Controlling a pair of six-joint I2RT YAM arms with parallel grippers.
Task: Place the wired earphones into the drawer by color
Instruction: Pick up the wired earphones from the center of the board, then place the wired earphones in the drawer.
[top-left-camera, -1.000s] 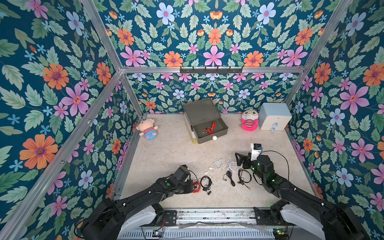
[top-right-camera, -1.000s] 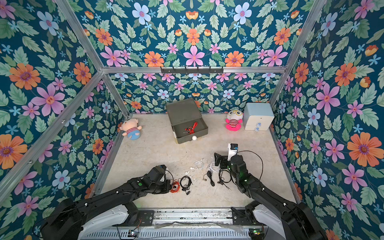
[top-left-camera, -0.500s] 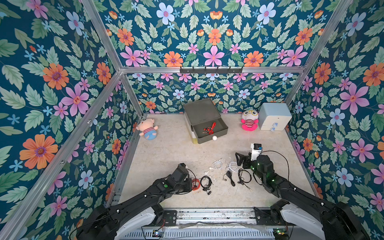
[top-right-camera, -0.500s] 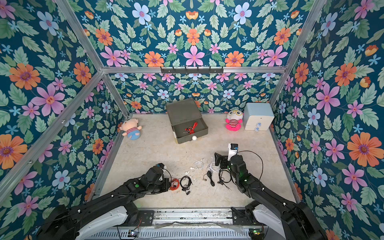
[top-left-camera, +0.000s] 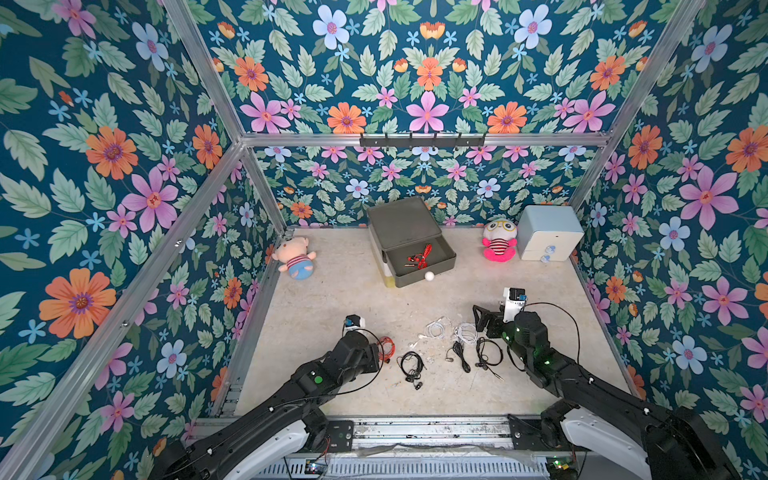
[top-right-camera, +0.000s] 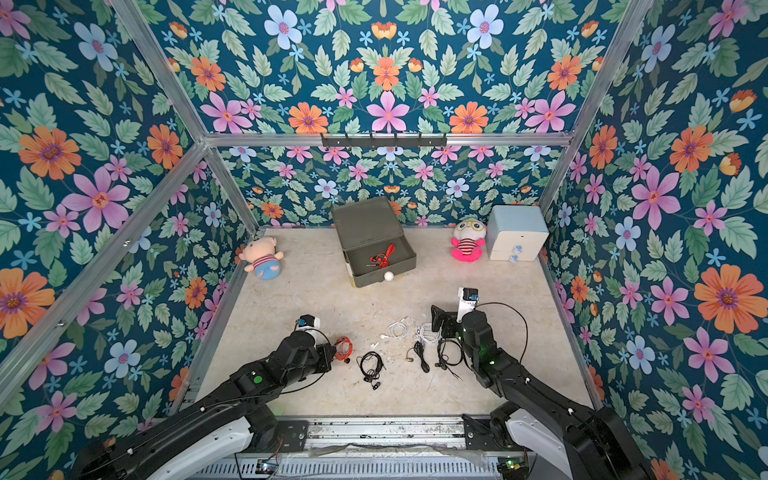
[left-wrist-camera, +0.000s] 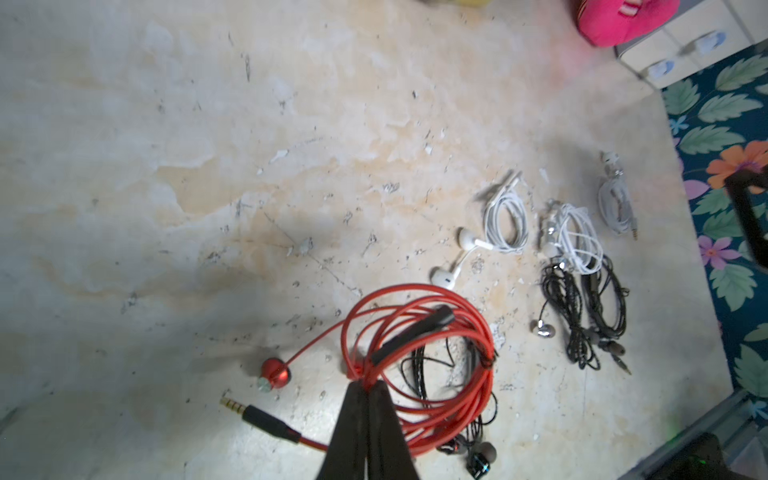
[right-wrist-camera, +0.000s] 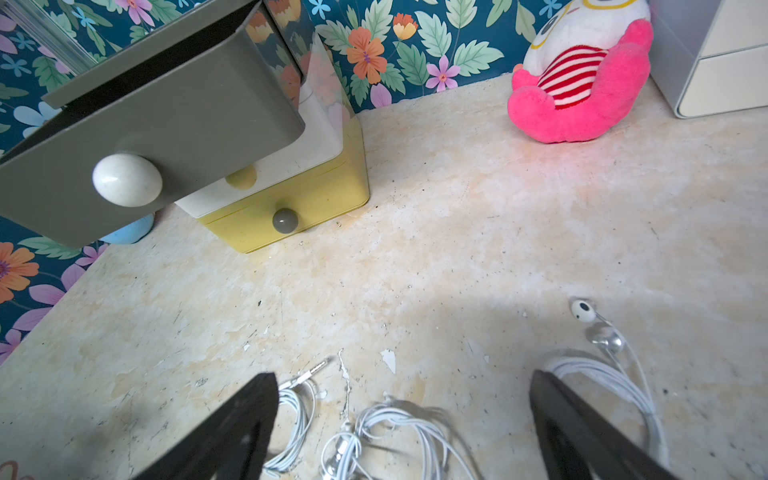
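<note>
Moved since earlier: left gripper (top-left-camera: 376, 357) and the red earphones (top-left-camera: 385, 348) it carries sit a little farther from the near edge than a second ago; the right arm has not shifted.
Top views, left hand: pinched shut on the red coil, low over the floor, just beside one set of black earphones (top-left-camera: 411, 365).
Top views, chest (top-left-camera: 405, 224): at the far wall, its grey drawer (top-left-camera: 432, 270) pulled out with another red set (top-left-camera: 419, 258) already inside, well apart from the carried coil.
Top views, right hand: right gripper (top-left-camera: 482, 322) spread wide near the white earphones (top-left-camera: 466, 333), holding nothing.
Left wrist, grip: jaws closed on only a few strands at the coil's edge; earbud (left-wrist-camera: 274, 372) and plug (left-wrist-camera: 257, 413) hang loose.
Left wrist, risk one: so narrow a pinch may let the thin cord slide out on the way.
Left wrist, risk two: black cord (left-wrist-camera: 432, 365) shows through the red loops. I cannot tell whether it is caught; if so, it rides to the wrong drawer.
Left wrist, risk three: the trailing plug may hook the drawer rim and leave cord hanging outside.
Right wrist, hand: jaws far apart, two white coils (right-wrist-camera: 395, 432) lying between them.
Right wrist, risk: closing here may gather both coils together or tangle them.
Right wrist, chest: white tier (right-wrist-camera: 320, 141) shut beneath the overhanging grey drawer, which may block access.
</note>
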